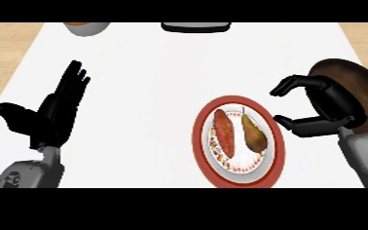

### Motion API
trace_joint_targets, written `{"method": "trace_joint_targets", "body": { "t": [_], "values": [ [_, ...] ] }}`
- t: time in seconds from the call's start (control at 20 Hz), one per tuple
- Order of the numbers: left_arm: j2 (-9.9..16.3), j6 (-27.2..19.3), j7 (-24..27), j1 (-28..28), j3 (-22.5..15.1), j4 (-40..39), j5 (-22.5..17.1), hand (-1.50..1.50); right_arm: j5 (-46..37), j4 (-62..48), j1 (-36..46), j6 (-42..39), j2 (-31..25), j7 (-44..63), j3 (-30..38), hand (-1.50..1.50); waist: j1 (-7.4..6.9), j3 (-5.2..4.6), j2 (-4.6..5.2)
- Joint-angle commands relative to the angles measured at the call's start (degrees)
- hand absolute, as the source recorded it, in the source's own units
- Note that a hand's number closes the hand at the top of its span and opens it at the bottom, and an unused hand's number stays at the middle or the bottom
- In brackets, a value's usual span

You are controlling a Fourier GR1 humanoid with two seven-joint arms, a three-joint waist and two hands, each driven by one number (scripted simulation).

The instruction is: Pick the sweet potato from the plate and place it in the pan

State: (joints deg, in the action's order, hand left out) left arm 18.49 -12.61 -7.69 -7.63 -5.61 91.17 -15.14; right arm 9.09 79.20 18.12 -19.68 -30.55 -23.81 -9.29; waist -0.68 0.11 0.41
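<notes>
I see the sweet potato (225,132) lying on the red-rimmed plate (203,126) beside a pear (253,131). My right hand (327,102) hovers just right of the plate, fingers curled around nothing, over the dark pan (346,73). My left hand (57,107) rests open at far left.

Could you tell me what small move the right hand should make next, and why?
Probably shift the right hand leftward and down over the sweet potato. The hand hangs beside the plate with its fingers curled around nothing, and the reddish sweet potato lies untouched on the plate's left half, next to a pear. The left hand rests open.
</notes>
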Motion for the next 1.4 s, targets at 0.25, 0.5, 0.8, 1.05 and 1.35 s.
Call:
{"method": "trace_joint_targets", "body": {
  "t": [0.25, 0.5, 0.8, 1.05, 1.35],
  "values": [
    [-1.2, 0.8, -1.2, -3.2, 1.2, -4.3, 0.4, 0.0, -15.0, -10.4, 6.4, -2.7, -7.5, -16.2, 0.3, -1.5, 0.31, -0.1, -0.14],
    [0.3, 1.7, -5.1, -1.0, 2.5, 1.7, -0.6, 0.0, -19.6, -9.7, 14.1, -4.0, -4.1, -8.7, -3.3, -1.5, -0.13, -0.12, -0.37],
    [-0.1, 0.9, -4.6, -1.7, 3.0, -0.1, 0.5, 0.0, -30.4, -3.3, 18.8, -3.2, -2.4, 2.2, -11.8, -1.5, 0.14, -0.17, -0.56],
    [-0.2, 2.9, -2.0, -0.9, 3.9, -2.3, 0.3, 0.0, -37.6, -7.4, 22.2, -7.9, -1.7, 4.3, -17.8, -1.5, -0.24, -0.19, -0.23],
    [-3.1, 1.2, -1.2, 1.2, 1.6, -0.6, 2.7, 0.0, -41.8, -3.2, 21.5, -17.7, -2.2, 9.2, -23.2, -1.5, 0.38, -0.15, -0.51]
  ]
}}
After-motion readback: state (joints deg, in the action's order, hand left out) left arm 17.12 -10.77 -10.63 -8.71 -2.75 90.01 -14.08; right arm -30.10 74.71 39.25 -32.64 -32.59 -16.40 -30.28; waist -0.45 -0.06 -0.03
